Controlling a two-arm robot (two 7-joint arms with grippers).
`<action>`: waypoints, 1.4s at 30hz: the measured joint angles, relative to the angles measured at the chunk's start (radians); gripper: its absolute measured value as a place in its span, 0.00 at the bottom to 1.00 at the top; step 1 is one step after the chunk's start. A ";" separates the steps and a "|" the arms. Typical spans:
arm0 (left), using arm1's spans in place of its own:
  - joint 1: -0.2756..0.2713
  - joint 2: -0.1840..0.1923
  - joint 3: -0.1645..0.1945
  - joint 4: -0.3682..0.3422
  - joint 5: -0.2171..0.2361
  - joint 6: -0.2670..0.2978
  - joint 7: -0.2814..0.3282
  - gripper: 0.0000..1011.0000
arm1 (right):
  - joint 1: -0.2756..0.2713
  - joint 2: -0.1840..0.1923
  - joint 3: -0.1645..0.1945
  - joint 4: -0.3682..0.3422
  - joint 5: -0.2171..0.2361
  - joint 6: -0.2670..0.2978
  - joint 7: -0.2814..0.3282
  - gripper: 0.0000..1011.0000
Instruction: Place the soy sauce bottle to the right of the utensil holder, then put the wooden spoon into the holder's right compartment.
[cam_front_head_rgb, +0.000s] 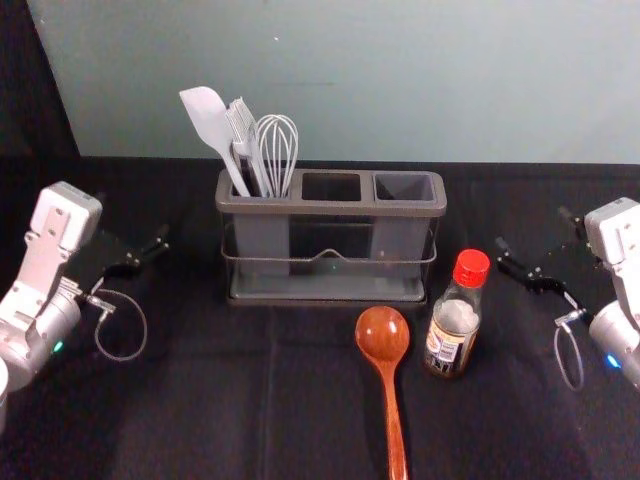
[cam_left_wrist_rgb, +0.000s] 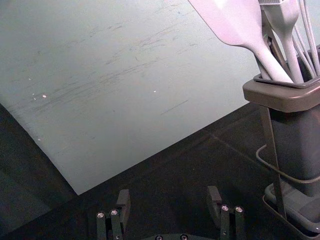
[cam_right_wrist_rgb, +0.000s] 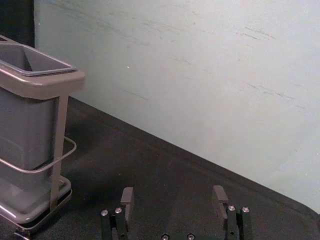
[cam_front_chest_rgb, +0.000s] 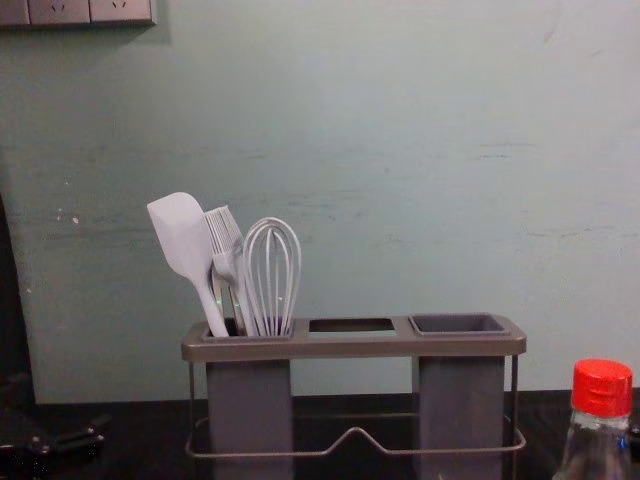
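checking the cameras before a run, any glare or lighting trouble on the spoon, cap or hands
head view: small glints on the wooden spoon and red cap; left wrist view: left hand dark against black cloth; right wrist view: right hand likewise

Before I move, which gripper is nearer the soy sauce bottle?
Right: the right gripper is right of the bottle; the left gripper is far left, past the utensil holder.
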 joint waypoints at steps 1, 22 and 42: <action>0.000 0.000 0.000 0.000 0.000 0.000 0.000 0.99 | 0.000 0.000 0.000 0.000 0.000 0.000 0.000 0.99; 0.000 0.000 0.000 0.000 0.000 0.000 0.000 0.99 | 0.000 0.000 0.000 0.000 0.000 0.000 0.000 0.99; 0.000 0.000 0.000 0.000 0.000 0.000 0.000 0.99 | -0.101 0.027 0.071 -0.087 0.023 -0.037 0.000 0.99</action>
